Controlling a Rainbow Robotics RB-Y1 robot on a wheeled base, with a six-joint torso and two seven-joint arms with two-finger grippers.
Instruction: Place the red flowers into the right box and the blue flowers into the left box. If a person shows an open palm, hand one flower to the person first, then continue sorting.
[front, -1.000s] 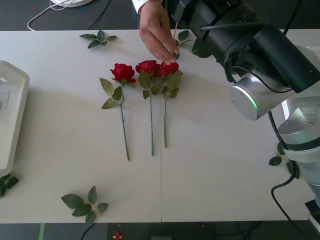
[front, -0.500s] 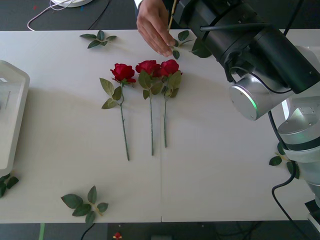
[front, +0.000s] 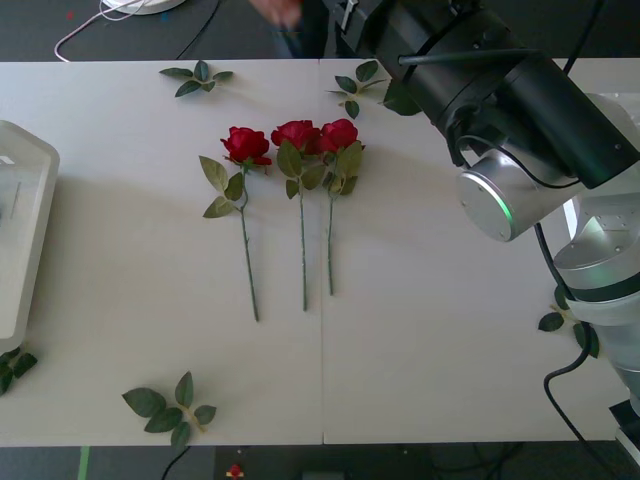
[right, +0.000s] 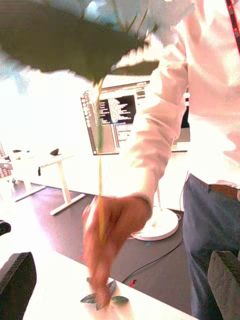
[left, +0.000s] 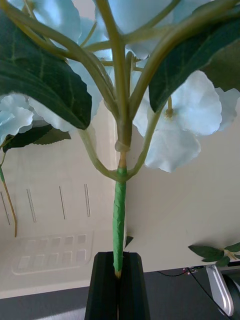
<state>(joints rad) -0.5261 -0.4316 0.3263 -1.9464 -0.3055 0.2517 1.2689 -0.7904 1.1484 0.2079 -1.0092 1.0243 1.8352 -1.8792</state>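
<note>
Oddly, the person's blurred hand (right: 107, 235) pinched a stem, its bloom cut off; three red roses (front: 297, 140) lay on the table (front: 450, 330); the left gripper (left: 119, 285) clamped one blue flower (left: 120, 150).

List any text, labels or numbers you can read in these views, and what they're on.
No text here can be read.
Monitor behind the person, right wrist view: lines of light text on a dark window, too blurred to read.
Red roses, left box, blue flower stem in the left gripper, right arm: no markings visible.
</note>
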